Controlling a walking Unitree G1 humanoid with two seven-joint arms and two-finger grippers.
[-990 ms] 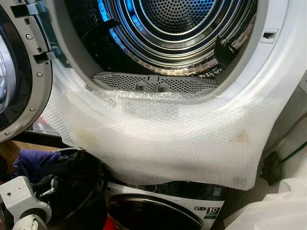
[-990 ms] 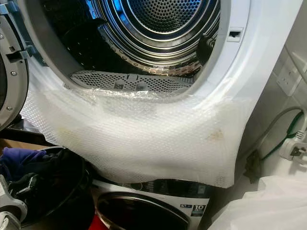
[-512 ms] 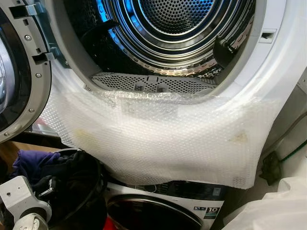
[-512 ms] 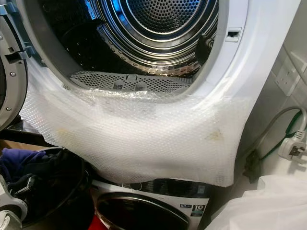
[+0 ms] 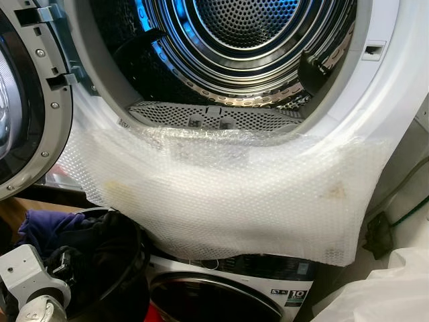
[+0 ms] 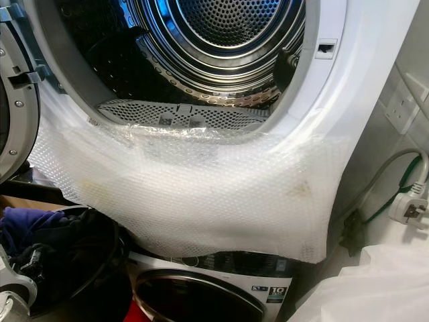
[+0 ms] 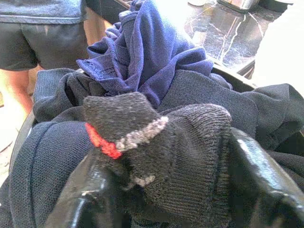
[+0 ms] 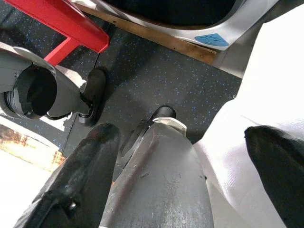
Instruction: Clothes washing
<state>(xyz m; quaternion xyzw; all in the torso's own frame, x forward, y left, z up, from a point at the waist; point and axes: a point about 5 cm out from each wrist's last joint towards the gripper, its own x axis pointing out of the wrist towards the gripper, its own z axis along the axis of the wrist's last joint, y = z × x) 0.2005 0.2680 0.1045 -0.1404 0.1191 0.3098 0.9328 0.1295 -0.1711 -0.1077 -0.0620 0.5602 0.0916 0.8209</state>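
Head views: upper drum (image 5: 268, 40) is seen with its door (image 5: 23, 100) swung wide to the left; bubble wrap (image 5: 228, 194) is draped over the lower rim and hangs down over the top of the lower machine (image 5: 221, 295). A black basket (image 5: 117, 268) full of dark clothes sits low on the left, with the left arm's silver wrist (image 5: 27, 278) at its edge. A cable and plug (image 6: 409, 201) are seen at the right wall, and white sheeting (image 6: 362, 288) at the bottom right.

Left wrist view: left gripper (image 7: 166, 190) is open around a dark sock (image 7: 161, 156) with a red and grey cuff, lying on the basket's pile of navy and blue clothes (image 7: 147, 61). A person's legs in shorts (image 7: 42, 42) are seen behind the basket.

Right wrist view: right gripper (image 8: 190, 166) hangs idle with its jaws spread apart and nothing between them, pointed at the speckled floor (image 8: 156, 71), with a red frame (image 8: 61, 26) and white sheeting nearby.

Risks, judged: the sock is bunched and not yet gripped, so it could be dropped on the lift to the drum. The bubble wrap over the sill could be snagged by the fingers or the sock and dragged in. The open door crowds the left side of the lift path.
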